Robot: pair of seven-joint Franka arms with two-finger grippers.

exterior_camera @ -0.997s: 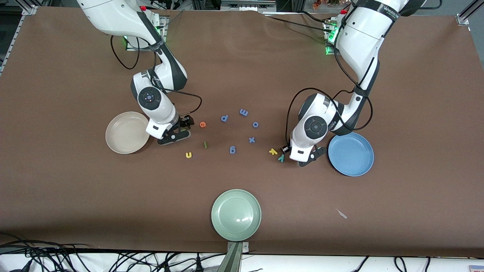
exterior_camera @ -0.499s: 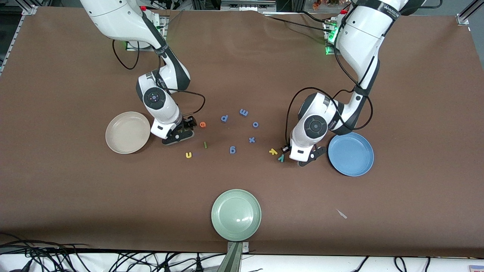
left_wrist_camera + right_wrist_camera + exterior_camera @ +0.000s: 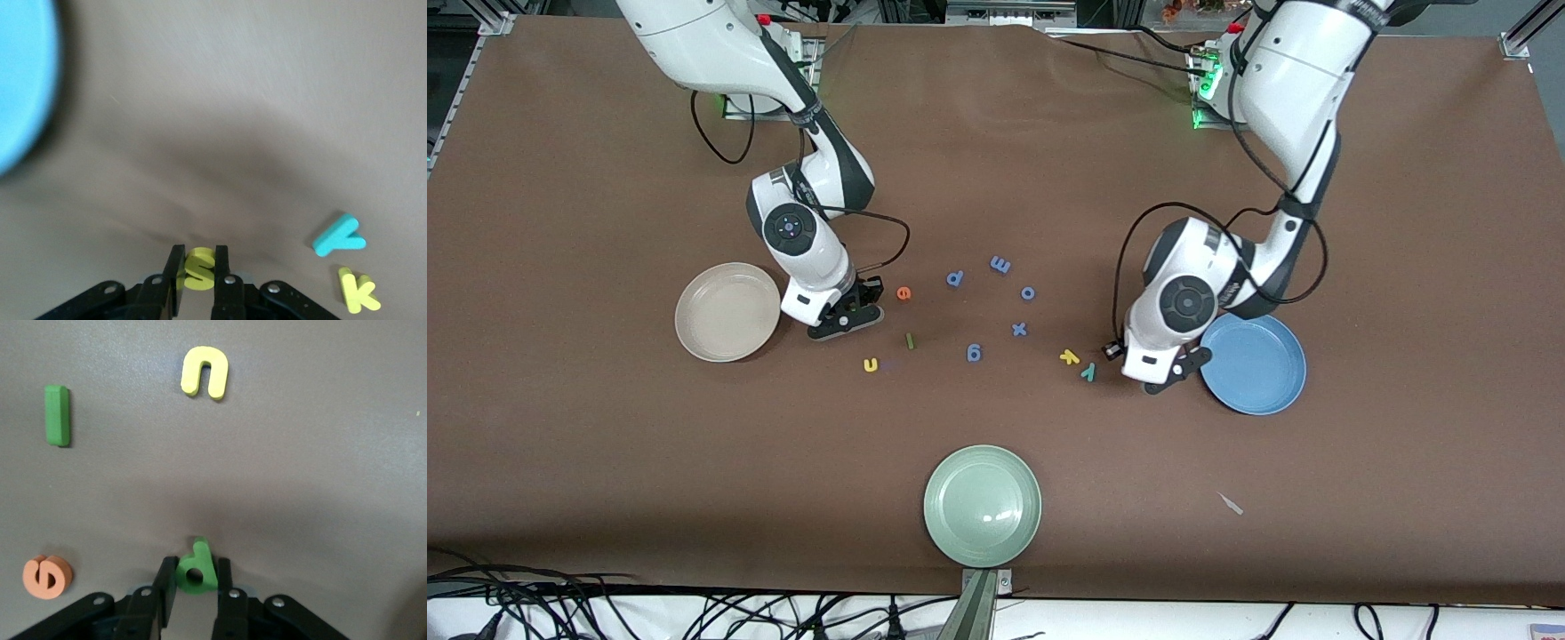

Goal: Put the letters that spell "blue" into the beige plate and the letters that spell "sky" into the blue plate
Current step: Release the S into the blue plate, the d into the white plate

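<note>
My left gripper (image 3: 198, 275) is shut on the yellow s (image 3: 199, 265). It hangs low over the table (image 3: 1113, 351), between the blue plate (image 3: 1254, 364) and the yellow k (image 3: 1069, 357) and teal y (image 3: 1088, 372), which lie together. My right gripper (image 3: 195, 587) is shut on the green b (image 3: 195, 568), low beside the beige plate (image 3: 694, 342). The orange e (image 3: 904, 292) lies close beside this gripper (image 3: 863, 300). Nearer the front camera lie the green l bar (image 3: 910, 340) and the yellow u (image 3: 870, 364). Both plates hold nothing.
Several blue letters are scattered mid-table between the arms, among them a p shape (image 3: 955, 278), an m (image 3: 1000, 264) and an x (image 3: 1020, 329). A pale green plate (image 3: 982, 505) sits near the front edge. A small pale scrap (image 3: 1232, 504) lies toward the left arm's end.
My right gripper came down a little beside the e and shut on the b. My left gripper shut on the s and shifted toward the blue plate.
</note>
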